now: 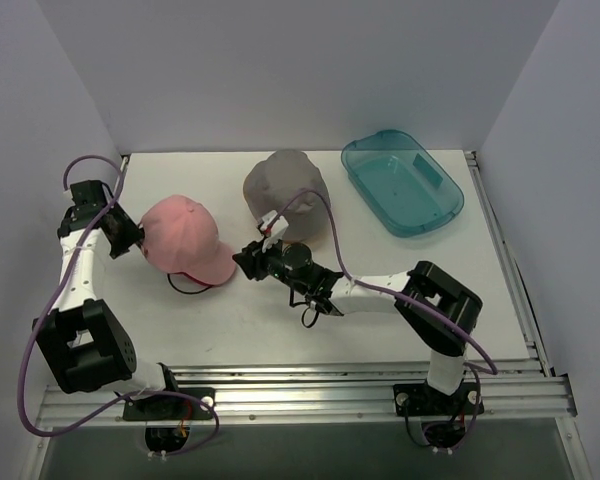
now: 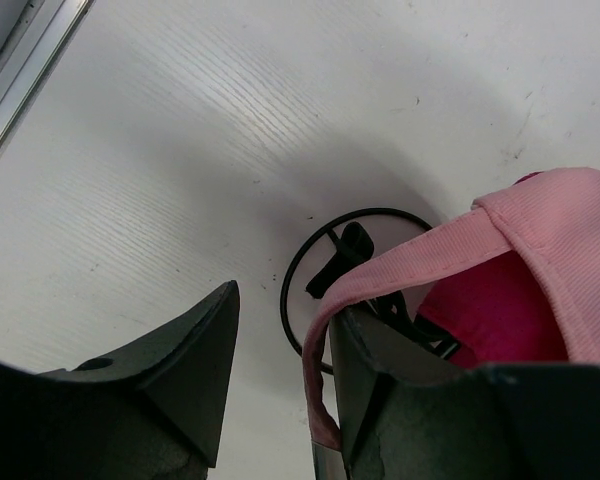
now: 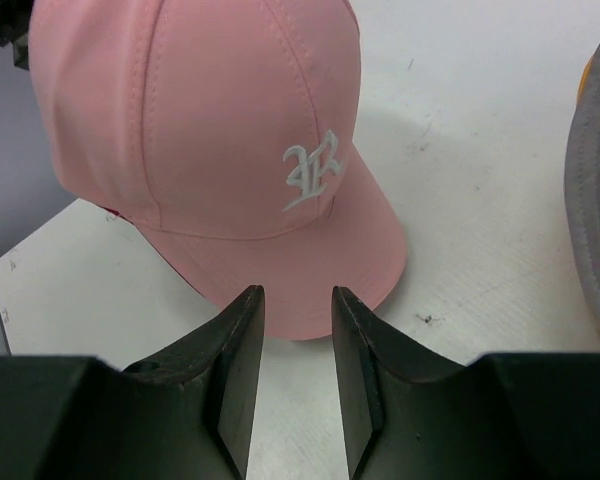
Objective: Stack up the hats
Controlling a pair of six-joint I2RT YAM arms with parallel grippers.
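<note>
Right wrist: pink cap (image 3: 220,140) near claw (image 3: 297,300).

Magenta cap (image 2: 490,320) mostly hidden under pink cap (image 2: 570,240) (grey hat (image 3: 595,180) cut off, rt edge).

The pale pink cap (image 1: 185,235) sits crown-up at the left of the desk (image 1: 380,270), its brim pointing toward the near right and white embroidered lettering on its front panel. Its rear edge is lifted off the surface. It lies over the magenta cap (image 2: 490,310), which shows only as deep pink fabric inside that raised edge and as a thin red rim below the side. The grey bucket-style hat (image 1: 285,195) stands crown-up further back, near the middle, close to the pink brim but apart from it. At its upper edge in the right wrist view is a sliver of the mustard yellow hat (image 3: 584,82), seemingly tucked under the grey one, though too little shows to be sure.
</note>
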